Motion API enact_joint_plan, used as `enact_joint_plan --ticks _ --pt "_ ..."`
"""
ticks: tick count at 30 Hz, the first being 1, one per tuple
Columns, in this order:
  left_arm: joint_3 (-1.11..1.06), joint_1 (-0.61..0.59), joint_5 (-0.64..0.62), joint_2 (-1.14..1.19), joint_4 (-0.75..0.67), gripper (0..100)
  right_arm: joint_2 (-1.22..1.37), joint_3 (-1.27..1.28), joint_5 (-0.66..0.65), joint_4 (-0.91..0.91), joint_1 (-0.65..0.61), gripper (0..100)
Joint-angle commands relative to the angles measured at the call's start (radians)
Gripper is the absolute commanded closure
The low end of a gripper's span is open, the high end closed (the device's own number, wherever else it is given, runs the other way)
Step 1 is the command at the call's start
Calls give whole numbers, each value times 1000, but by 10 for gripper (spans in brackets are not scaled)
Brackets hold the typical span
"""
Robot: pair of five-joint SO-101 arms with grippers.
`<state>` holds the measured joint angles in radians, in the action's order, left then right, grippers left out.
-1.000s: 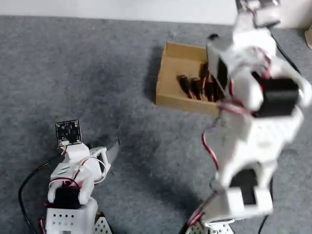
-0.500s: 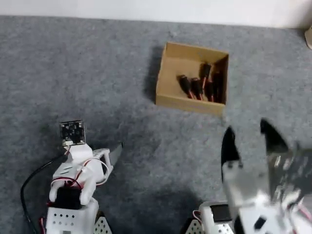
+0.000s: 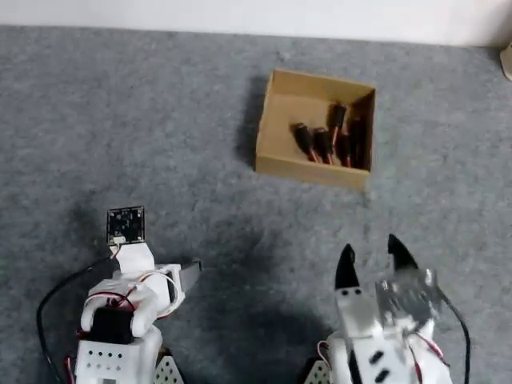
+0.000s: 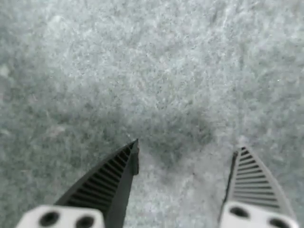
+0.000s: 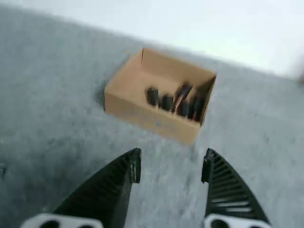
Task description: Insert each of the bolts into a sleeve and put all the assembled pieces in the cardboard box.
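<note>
The cardboard box (image 3: 308,170) is sitting open-topped on the grey counter (image 3: 160,120), in the upper middle of the high view, a little right of centre. Several dark assembled pieces (image 3: 324,142) with red parts are lying inside it, gathered in the box's right half; most are lying side by side, and one is resting at an angle above the others. An exact count is not readable.

The right gripper (image 3: 370,250) is hanging at the lower right of the high view, well apart from the box, with its two black fingers spread and nothing between them. In the right wrist view the same fingers (image 5: 128,173) are framing bare counter, with the box (image 5: 152,116) and its pieces (image 5: 173,100) lying beyond them.

The left gripper (image 4: 187,147) is pointing down at the counter at the lower left of the high view, jaws standing wide apart and empty. A small black circuit board (image 3: 126,225) is showing on that arm.
</note>
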<state>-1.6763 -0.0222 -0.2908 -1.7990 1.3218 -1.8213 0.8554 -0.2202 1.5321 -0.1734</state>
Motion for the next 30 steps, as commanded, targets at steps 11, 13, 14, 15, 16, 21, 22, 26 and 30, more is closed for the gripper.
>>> enact_joint_plan --ticks 11,13,14,15,16,21,22,26,30 --pt "-21 24 2 -7 5 700 -15 213 2 -177 -5 807" --pt "-21 24 2 -7 5 700 -13 225 2 -177 -5 807" --pt "-21 24 2 -7 5 700 -15 243 0 -179 -5 807" --pt "-21 24 2 -7 5 700 -15 260 0 -185 -5 807" --pt "-21 24 2 -7 5 700 -15 278 0 -200 -5 807" --pt "-21 24 2 -7 5 700 -15 407 2 -282 -4 807" --pt "-21 24 2 -7 5 700 -16 440 2 -297 -4 807" --pt "-21 24 2 -7 5 700 -16 522 8 -341 -4 807" --pt "-21 24 2 -7 5 700 -16 542 8 -352 -4 807"
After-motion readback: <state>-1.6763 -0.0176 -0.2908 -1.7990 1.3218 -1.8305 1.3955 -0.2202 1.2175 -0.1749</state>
